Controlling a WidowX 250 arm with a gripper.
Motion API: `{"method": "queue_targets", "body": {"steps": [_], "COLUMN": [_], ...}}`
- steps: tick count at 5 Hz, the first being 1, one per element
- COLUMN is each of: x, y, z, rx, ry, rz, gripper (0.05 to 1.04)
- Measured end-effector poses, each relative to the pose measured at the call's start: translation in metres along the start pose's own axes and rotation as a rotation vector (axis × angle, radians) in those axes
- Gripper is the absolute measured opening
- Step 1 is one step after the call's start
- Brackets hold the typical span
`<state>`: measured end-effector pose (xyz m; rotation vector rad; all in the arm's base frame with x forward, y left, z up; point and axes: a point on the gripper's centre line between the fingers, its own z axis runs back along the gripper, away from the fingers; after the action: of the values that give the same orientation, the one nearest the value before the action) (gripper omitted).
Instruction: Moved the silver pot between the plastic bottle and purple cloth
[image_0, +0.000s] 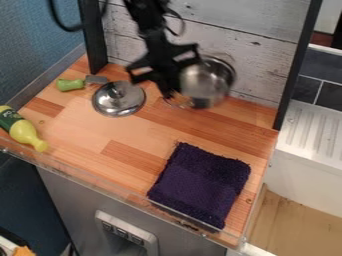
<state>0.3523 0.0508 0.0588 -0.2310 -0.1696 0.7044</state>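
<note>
On your bench (127, 150), left to right, you see the plastic bottle (23, 131) lying down, a green-handled tool (71, 85), and the metal lid (118, 99). Your hand (169, 93) grips the tilted silver pot (208, 80) toward the back; the purple cloth (200, 184) lies in front.
</note>
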Motion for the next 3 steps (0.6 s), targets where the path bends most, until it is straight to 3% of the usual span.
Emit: {"method": "queue_targets", "body": {"steps": [1,3], "x": [0.0,-0.017], "y": [0.033,0.096], "z": [0.016,0.028], "rx": [0.018,0.032], "ry": [-0.023,-0.024], "rz": [0.027,0.01], "gripper": [0.074,0.074]}}
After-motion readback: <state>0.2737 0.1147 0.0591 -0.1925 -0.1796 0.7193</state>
